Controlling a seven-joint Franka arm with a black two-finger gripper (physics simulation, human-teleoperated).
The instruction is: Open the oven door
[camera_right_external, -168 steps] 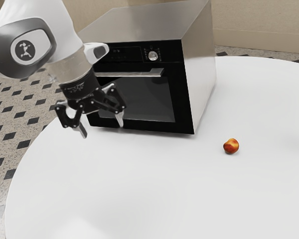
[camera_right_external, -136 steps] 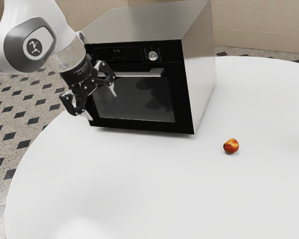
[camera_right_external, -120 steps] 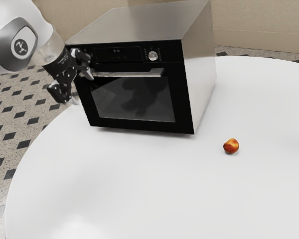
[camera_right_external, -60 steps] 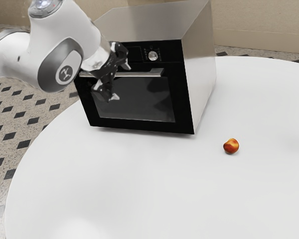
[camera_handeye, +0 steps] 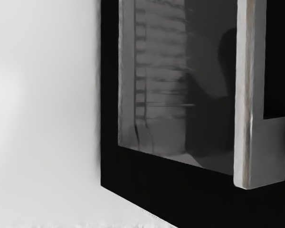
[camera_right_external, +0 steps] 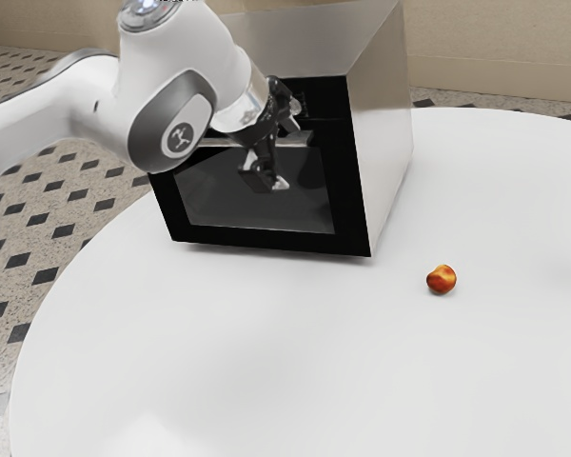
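Observation:
In front of the oven door, near the handle's end at the exterior view's right, my gripper (camera_right_external: 286,153) stands open, one finger higher than the handle and the other lower. The silver bar handle (camera_right_external: 299,139) runs across the upper part of the black door (camera_right_external: 209,205), partly hidden behind the hand. The door looks closed, flush with the oven front. In the wrist view, the handle (camera_handeye: 243,95) and its end bracket stand out from the door's dark glass (camera_handeye: 156,85). Whether a finger touches the handle, I cannot tell.
The oven's steel side (camera_right_external: 383,133) rises from the round white table (camera_right_external: 266,352). A small red-orange fruit (camera_right_external: 442,279) lies on the table, off the oven's front corner. The control knob is partly hidden behind the upper finger.
My hand has swung along the oven front toward the exterior view's right, from the handle's far end to its near end. Oven and fruit have stayed in place.

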